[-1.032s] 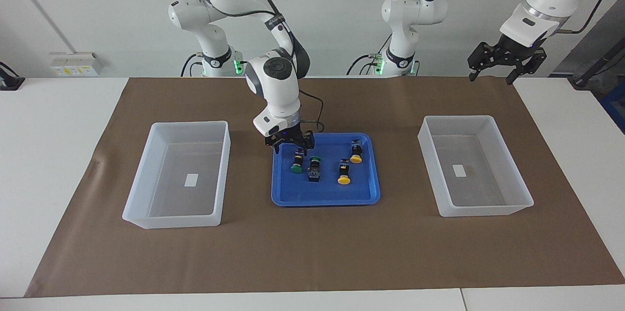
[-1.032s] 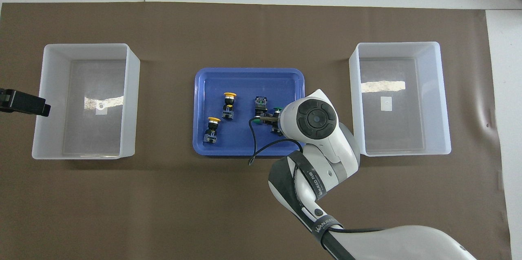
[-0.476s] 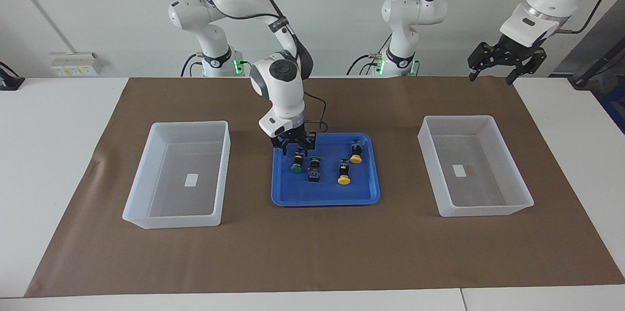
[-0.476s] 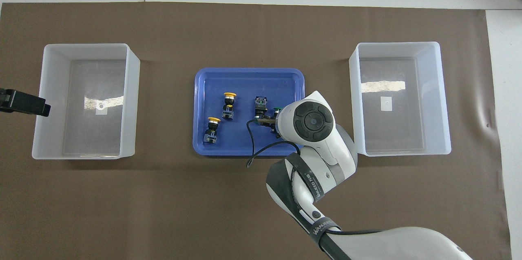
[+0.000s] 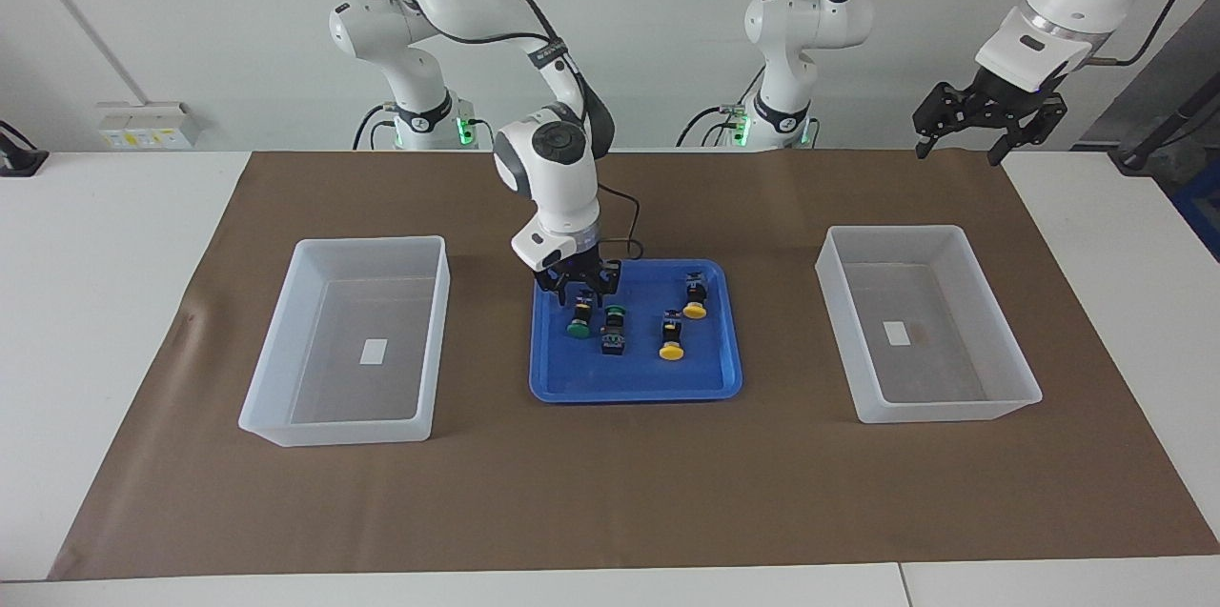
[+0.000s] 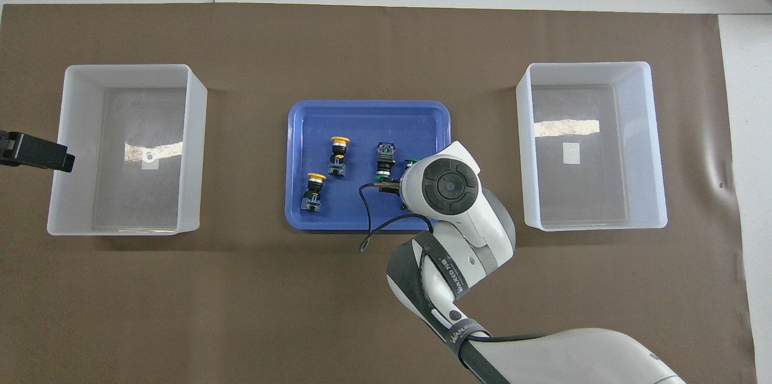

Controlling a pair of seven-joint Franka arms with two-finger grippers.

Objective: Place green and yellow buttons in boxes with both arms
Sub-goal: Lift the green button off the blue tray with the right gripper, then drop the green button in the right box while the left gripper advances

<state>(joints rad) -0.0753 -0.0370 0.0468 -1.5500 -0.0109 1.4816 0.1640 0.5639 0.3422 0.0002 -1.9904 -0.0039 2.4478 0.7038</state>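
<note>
Facing view shows the most. A brown mat covers the table. The two white arms come down from the top of the frame. One clear box sits at the right arm's end and one clear box sits at the left arm's end. Both have nothing in them but a small white label. A blue tray lies between them, in the middle of the frame. All four buttons lie in it.

Only this view shows the right pincer. It is low in the tray, right at the black end of a green button, and the green cap sticks out just below it in the frame. I cannot tell if it is pinching the button. From above, the round white wrist hides it.

The other green button lies just beside. The two yellow buttons lie nearer the left arm's end.

The left pincer hangs high in an upper corner, spread wide, holding nothing.
</note>
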